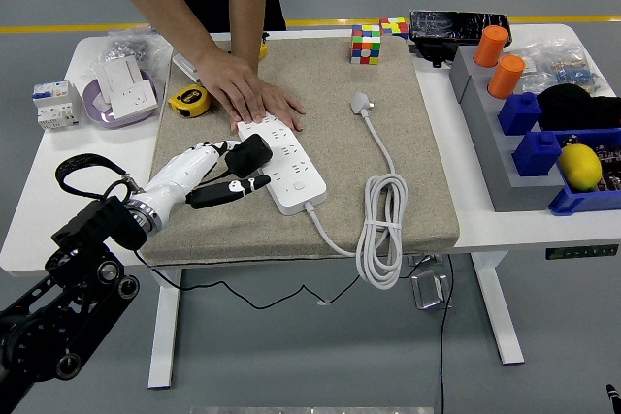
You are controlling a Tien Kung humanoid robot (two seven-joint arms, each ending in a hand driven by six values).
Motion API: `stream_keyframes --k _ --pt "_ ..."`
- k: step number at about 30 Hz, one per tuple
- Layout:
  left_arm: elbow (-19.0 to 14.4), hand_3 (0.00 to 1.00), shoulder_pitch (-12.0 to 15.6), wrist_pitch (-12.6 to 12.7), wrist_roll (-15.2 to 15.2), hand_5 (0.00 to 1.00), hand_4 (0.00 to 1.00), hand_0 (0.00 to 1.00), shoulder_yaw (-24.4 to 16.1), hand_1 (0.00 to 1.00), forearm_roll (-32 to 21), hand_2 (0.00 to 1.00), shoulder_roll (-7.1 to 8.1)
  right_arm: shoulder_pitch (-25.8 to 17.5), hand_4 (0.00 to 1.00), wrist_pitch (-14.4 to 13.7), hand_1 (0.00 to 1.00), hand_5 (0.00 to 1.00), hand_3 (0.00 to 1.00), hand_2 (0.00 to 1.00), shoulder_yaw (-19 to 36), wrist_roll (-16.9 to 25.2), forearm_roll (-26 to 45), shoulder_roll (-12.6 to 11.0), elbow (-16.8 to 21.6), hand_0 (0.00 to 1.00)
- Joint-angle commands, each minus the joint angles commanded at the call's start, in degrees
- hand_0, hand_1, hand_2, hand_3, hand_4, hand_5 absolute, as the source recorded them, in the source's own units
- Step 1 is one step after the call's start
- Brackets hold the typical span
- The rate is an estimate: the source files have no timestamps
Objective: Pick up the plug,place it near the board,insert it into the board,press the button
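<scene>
Grey, smooth flooring with a yellow line across the far side is what you see around a white desk [58, 210], most of whose middle is covered by a coarse beige mat [320, 94] with rounded corners. On that mat lies the board [286, 164], a long white power strip of glossy plastic set at a slant, with its own white cable coiled in loops [383, 225] at the mat's near edge and ending in a white plug [362, 103] lying flat farther back.

Your left hand [218, 170], white-shelled with black fingertips, comes in from the lower left and is closed around the black plug [252, 153], a matte, blocky shape that sits at the strip's near-left edge, touching or just over it (you cannot tell whether its pins are in a socket). A thin black cord trails off the mat's front and hangs under the desk.

A person at the far side presses a flat palm [250, 97] on the strip's far end.

Elsewhere you have a yellow tape measure [187, 101], a lilac bowl with white sockets [121, 92], two colour cubes [366, 44], and, at the right, a grey rack holding orange cylinders [499, 61] and blue blocks [524, 128], with a lemon [580, 166] in a blue bin beside it.
</scene>
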Motion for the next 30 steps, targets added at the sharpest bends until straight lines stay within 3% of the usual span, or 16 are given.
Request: stream_keyframes --k 30 --pt "7.1 0.885 -4.3 2.0 -2.8 0.998 0.998 0.998 4.3 0.962 -0.6 0.909 -0.12 -0.5 0.998 0.0 0.873 0.998 0.811 0.812 -0.6 -0.1 0.1 -0.1 0.0 0.946"
